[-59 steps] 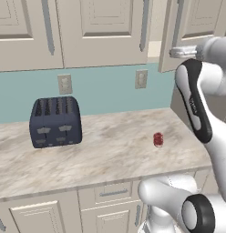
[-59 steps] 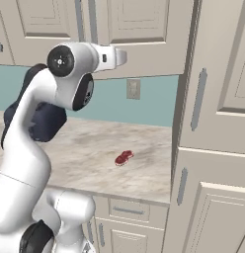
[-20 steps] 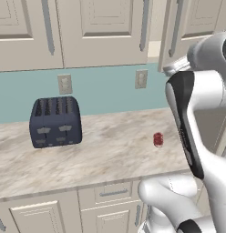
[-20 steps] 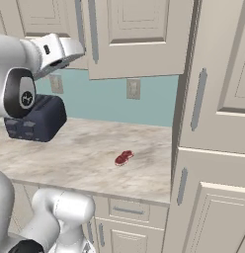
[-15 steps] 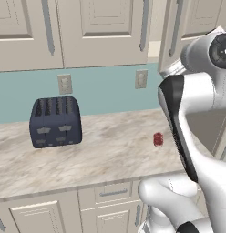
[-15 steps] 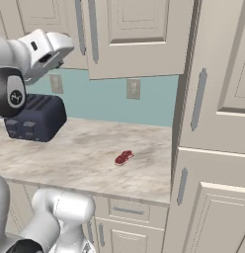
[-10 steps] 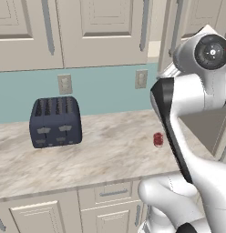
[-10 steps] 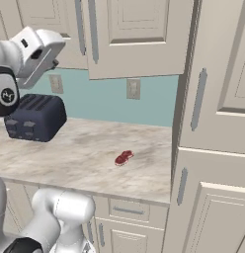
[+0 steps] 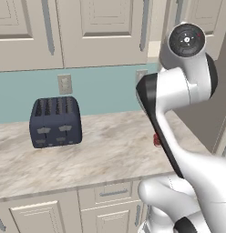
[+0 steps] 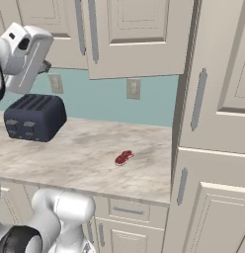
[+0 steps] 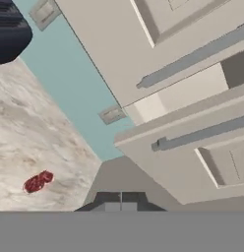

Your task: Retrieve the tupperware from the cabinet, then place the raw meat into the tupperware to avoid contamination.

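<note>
The raw meat (image 10: 124,157), a small red chunk, lies on the marble counter (image 10: 70,158) near its right end; it also lies low and left in the hand view, raw meat (image 11: 38,181). In the left base view my arm covers most of the raw meat (image 9: 155,140). The beige wall cabinet (image 10: 139,37) hangs above with one door open, long grey handles (image 10: 93,29) on its doors. The tupperware is hidden. My gripper (image 11: 120,203) is shut on nothing, high in the air, its white hand (image 10: 26,55) up to the right of the toaster, close to the doors.
A dark blue toaster (image 9: 55,122) stands at the counter's left against the teal wall, with two outlets (image 10: 133,89) behind. A tall beige cabinet (image 10: 213,123) closes off the counter's right end. Drawers with short handles (image 9: 112,193) run under the counter.
My arm has kept swinging: the hand has drifted left and tilted in the right base view, and the elbow has turned toward the left base camera. Meat, toaster and doors have not moved.
</note>
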